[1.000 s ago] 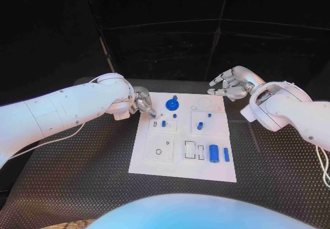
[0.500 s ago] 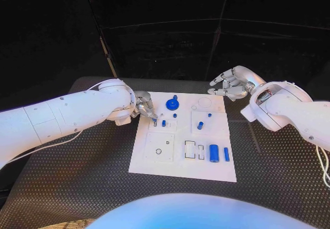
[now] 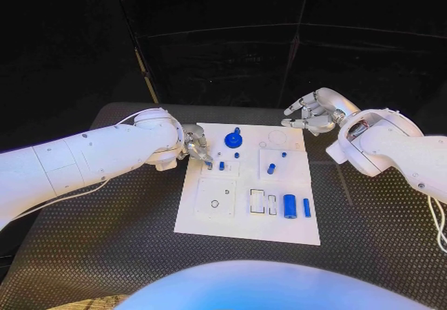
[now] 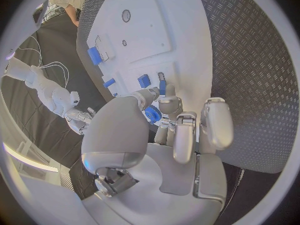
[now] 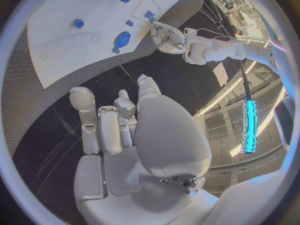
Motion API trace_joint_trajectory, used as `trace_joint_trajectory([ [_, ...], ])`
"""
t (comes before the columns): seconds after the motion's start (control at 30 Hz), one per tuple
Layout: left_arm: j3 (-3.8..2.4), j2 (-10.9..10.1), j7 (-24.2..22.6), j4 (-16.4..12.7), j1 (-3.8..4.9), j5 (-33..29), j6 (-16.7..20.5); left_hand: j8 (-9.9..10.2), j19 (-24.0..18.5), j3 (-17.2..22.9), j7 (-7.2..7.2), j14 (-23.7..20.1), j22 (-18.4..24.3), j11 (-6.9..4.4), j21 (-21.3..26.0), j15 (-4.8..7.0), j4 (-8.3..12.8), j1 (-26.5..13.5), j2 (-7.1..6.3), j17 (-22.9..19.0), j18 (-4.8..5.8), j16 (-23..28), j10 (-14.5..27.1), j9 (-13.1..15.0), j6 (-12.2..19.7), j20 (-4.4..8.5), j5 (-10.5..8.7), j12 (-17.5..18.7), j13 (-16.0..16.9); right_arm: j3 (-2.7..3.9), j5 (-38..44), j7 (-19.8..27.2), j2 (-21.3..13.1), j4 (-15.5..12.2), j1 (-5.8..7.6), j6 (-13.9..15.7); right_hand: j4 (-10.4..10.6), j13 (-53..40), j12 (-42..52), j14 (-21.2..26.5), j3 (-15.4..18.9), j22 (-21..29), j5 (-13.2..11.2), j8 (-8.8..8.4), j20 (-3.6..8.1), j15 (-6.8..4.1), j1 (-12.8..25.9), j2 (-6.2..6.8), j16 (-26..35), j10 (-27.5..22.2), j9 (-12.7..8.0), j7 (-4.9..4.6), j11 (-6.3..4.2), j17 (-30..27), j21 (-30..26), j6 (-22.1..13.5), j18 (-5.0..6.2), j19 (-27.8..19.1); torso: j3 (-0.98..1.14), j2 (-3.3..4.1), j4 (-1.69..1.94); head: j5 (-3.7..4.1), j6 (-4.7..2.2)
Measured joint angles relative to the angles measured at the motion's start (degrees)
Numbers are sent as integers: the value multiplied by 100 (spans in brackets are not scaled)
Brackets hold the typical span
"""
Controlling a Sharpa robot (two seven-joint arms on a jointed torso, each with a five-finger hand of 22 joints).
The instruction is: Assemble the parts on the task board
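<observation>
The white task board (image 3: 214, 219) lies in the middle of the table. My left hand (image 3: 196, 146) is at the board's far left corner and pinches a small blue peg (image 4: 162, 88) between thumb and a finger, tip down over the small block there. A blue peg (image 3: 221, 166) stands in that block just beside the fingertips (image 3: 207, 161). A round blue knob (image 3: 233, 140), another peg (image 3: 271, 170), a blue cylinder (image 3: 291, 206) and a slim blue bar (image 3: 307, 208) rest on the board. My right hand (image 3: 315, 111) hovers off the far right corner, fingers apart, holding nothing.
Black ribbed matting (image 3: 121, 245) surrounds the board on all sides. Empty white sockets (image 3: 257, 201) and a block with a round hole (image 3: 215, 205) sit in the board's near half. A thin cable (image 3: 70, 190) trails under my left arm.
My left hand has come down and a little nearer along the board's left edge, bringing the small blue peg over the far left block. The right hand has barely moved.
</observation>
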State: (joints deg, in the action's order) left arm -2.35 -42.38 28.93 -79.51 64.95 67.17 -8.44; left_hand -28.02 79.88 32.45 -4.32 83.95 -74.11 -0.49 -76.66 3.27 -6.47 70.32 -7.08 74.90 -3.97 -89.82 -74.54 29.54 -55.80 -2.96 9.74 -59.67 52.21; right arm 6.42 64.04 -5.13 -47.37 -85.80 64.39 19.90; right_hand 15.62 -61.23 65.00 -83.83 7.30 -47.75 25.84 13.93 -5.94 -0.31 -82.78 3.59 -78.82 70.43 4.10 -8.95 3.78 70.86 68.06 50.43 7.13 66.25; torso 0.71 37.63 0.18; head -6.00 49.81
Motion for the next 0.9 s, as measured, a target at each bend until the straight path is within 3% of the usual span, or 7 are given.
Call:
trace_joint_trajectory([
  [0.9,-7,7,7,-49,-29,71,-214,-12,0,1,14,0,1,20,1,0,1,-12,28,0,0,0,-18,8,-14,0,23,0,-37,0,0,7,6,9,0,-11,0,1,0,0,0,0,0,0,0,0,0,0,0,0,0,0,0,-1,0,0,0,0,2,-3,-1,-5,20],
])
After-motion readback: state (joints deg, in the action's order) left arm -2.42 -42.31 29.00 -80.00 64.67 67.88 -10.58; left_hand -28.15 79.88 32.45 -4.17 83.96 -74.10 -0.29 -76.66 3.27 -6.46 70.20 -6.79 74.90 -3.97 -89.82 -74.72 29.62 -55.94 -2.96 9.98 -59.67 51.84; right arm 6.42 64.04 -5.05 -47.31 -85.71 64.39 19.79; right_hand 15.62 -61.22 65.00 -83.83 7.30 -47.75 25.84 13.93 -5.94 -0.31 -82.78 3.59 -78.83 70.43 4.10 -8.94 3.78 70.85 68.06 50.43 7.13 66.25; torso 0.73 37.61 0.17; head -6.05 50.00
